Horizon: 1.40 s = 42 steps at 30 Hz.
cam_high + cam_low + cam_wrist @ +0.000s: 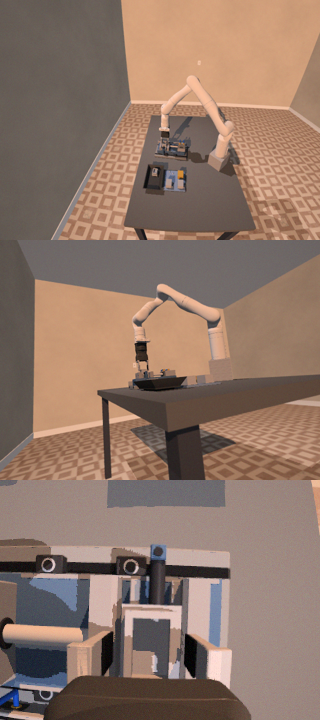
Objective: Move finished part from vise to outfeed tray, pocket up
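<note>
The finished part (pixel 152 611), a pale block with a rectangular pocket facing up, sits between the jaws of the vise (pixel 170 156) (pixel 200 559). Its near end is hidden by the gripper body in the wrist view. My gripper (pixel 164 140) (pixel 143 367) (pixel 148 648) is open, pointing down over the vise. Its fingers stand on either side of the part, apart from it in the wrist view; their exact height against it is hard to tell. The black outfeed tray (pixel 153 183) (pixel 162 383) lies in front of the vise, with another pocketed part (pixel 155 172) near its back end.
A blue plate (pixel 174 180) beside the tray carries two grey blocks (pixel 169 183) (pixel 180 184) and an orange block (pixel 180 174). A dark post with a blue top (pixel 158 551) stands at the part's far end. A pale rod (pixel 47 633) runs to the jaw's left side in the wrist view.
</note>
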Each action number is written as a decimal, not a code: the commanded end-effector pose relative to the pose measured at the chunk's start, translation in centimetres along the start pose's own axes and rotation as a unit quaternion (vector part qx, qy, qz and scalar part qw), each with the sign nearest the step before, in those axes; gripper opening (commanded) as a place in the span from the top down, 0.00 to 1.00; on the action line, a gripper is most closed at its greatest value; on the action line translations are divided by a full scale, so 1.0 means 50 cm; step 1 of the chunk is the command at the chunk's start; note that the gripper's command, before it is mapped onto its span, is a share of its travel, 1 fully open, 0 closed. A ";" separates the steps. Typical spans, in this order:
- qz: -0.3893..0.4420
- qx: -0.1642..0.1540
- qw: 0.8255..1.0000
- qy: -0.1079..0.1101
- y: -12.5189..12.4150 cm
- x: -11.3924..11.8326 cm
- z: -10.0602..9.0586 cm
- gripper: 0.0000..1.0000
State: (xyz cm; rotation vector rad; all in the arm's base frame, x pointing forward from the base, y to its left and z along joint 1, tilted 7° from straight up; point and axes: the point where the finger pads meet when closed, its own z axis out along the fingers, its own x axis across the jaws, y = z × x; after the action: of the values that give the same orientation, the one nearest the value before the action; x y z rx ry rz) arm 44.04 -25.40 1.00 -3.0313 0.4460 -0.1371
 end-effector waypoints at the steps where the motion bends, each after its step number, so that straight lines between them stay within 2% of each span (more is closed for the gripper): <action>1: 0.001 0.000 1.000 -0.001 -0.001 -0.003 0.005 0.00; 6: 0.001 0.000 1.000 -0.001 -0.001 -0.003 0.005 0.00; 7: 0.001 0.000 1.000 -0.001 -0.001 -0.003 0.005 1.00; 42: 0.001 0.000 1.000 -0.001 -0.001 -0.003 0.005 1.00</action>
State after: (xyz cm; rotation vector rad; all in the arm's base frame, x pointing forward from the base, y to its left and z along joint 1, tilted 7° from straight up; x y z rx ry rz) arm 44.05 -25.41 1.00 -3.0313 0.4460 -0.1376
